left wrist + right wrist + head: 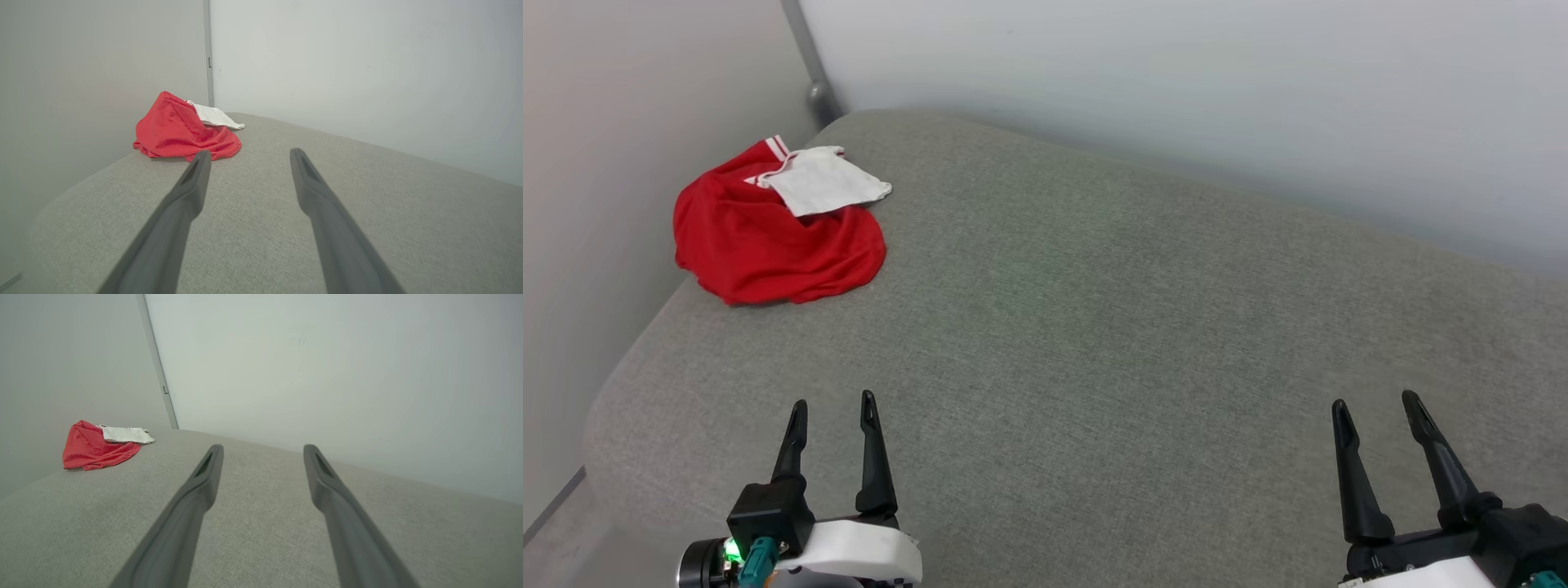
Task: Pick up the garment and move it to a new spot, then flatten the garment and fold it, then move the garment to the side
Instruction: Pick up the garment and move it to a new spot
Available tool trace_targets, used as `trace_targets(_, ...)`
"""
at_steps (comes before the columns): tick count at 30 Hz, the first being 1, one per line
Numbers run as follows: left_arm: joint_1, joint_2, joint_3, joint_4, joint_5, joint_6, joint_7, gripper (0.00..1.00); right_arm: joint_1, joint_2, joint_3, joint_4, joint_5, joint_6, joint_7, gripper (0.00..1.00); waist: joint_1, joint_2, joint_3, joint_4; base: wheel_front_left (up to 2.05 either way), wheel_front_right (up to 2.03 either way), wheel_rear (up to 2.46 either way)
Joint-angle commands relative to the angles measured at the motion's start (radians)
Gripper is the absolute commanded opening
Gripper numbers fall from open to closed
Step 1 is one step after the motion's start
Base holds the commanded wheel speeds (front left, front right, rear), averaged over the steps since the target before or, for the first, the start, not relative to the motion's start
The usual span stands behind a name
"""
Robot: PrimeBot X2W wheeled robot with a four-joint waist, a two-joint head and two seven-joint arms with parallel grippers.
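Observation:
The garment (768, 237) lies crumpled in a red heap with a white sleeve on top, at the far left corner of the grey padded surface (1094, 327), against the left wall. It shows ahead and to the left in the left wrist view (179, 134) and far off to the left in the right wrist view (96, 447). My left gripper (833, 403) hovers at the near left, open and empty, well short of the garment. At the near right my right gripper (1374, 402) is open too, with nothing between its fingers.
Pale walls close in the surface on the left and at the back, meeting at a grey post (809, 65) in the corner. The grey surface has rounded edges, and a strip of floor (556, 523) shows at the lower left.

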Motion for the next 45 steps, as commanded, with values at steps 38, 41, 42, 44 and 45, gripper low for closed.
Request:
trace_targets(38,-0.51,0.188,0.397,0.124,-0.031,-0.215,-0.003,1.0,-0.133,-0.001,-0.01,-0.048,-0.133,0.0,-0.002,1.0,0.0,0.0,0.234,-0.035,0.0,0.0,0.0)
trace_targets(41,-0.612,0.258,0.43,0.201,-0.06,-0.238,-0.002,1.0,-0.158,-0.001,-0.011,-0.065,-0.155,0.0,-0.002,1.0,0.0,0.0,0.282,-0.054,0.0,0.0,0.0)
trace_targets(42,-0.649,0.288,0.436,0.227,-0.068,-0.243,0.004,1.0,-0.167,-0.001,-0.007,-0.072,-0.163,0.0,-0.002,1.0,0.0,0.0,0.301,-0.062,0.0,0.0,0.0)
trace_targets(44,-0.726,0.345,0.442,0.284,-0.084,-0.254,0.019,1.0,-0.183,-0.002,-0.005,-0.086,-0.179,0.0,-0.002,1.0,0.0,0.0,0.336,-0.076,0.0,0.0,0.0)
trace_targets(45,-0.762,0.37,0.442,0.319,-0.094,-0.259,0.037,1.0,-0.191,-0.002,-0.006,-0.095,-0.188,0.0,-0.002,1.0,0.0,0.0,0.351,-0.082,0.0,0.0,0.0)
